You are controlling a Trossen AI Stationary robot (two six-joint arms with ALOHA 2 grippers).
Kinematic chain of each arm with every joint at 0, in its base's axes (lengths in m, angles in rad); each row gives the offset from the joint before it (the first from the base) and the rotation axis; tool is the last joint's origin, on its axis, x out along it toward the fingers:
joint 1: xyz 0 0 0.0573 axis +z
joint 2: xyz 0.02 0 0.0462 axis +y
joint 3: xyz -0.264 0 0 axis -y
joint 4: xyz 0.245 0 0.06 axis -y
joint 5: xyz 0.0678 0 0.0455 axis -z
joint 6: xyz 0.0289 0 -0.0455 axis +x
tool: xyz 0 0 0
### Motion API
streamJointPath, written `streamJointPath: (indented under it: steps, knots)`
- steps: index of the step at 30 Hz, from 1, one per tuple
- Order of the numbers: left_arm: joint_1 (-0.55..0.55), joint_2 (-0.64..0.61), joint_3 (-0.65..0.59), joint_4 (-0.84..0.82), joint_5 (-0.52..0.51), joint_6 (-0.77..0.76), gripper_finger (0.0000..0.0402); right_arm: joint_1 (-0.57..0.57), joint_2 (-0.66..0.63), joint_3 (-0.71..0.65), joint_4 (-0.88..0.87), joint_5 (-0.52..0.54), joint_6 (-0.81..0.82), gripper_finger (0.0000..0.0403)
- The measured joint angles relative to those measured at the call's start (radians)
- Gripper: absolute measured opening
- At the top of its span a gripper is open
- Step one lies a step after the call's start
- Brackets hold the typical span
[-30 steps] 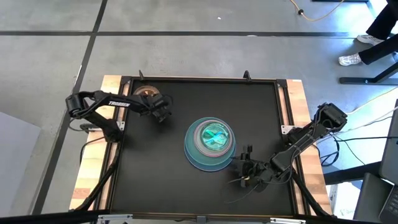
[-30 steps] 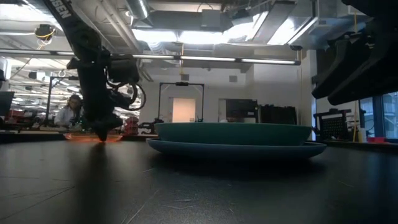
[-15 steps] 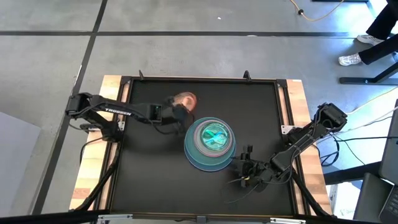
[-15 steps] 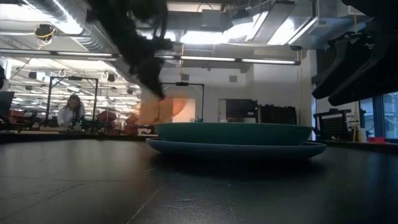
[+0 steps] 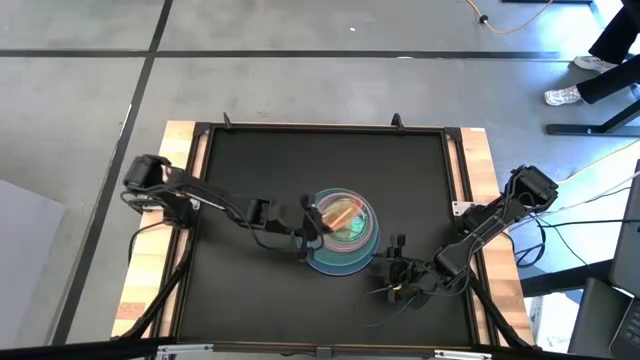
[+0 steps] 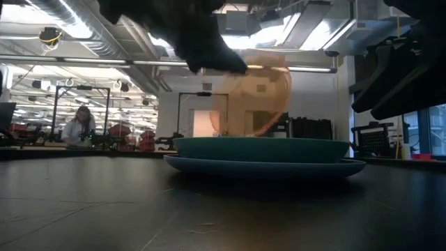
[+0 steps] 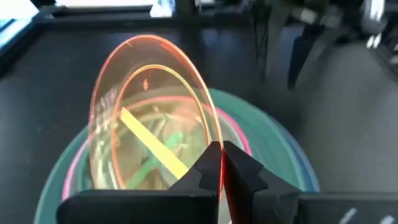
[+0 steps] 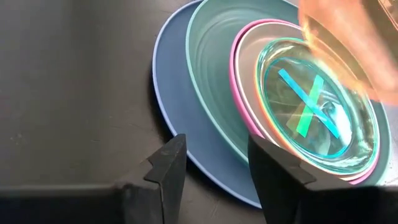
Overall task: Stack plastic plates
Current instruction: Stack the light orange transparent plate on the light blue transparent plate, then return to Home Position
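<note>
Over the stack [image 5: 338, 232], left gripper [image 7: 221, 163] pinches the orange plate's [image 7: 149, 118] rim, tilted; level & centre it before release. Right gripper [image 8: 214, 168] waits near-right, fingers spread.

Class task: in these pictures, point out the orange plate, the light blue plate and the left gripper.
orange plate [image 7: 155, 93], left wrist view, on its clear middle.
light blue plate [image 8: 171, 118], right wrist view, on its bare outer rim.
left gripper [image 7: 221, 168], left wrist view, between its fingertips, shut on the orange plate's rim.
</note>
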Motion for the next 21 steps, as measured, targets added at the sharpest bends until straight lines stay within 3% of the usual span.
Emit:
streamJointPath:
  steps: [6, 14, 21]
  knots:
    - [-0.001, 0.114, -0.001, 0.094, 0.022, 0.015, 0.0015, -0.001, 0.000, 0.000, 0.001, 0.001, -0.017, 0.0166]
    - [0.000, 0.119, 0.026, 0.092, 0.033, 0.006, 0.0113, -0.001, 0.000, 0.000, 0.000, -0.024, -0.028, 0.0166]
    - [0.000, 0.037, 0.068, -0.093, 0.045, 0.053, 0.0141, -0.011, -0.079, 0.000, -0.024, -0.054, -0.128, 0.0166]
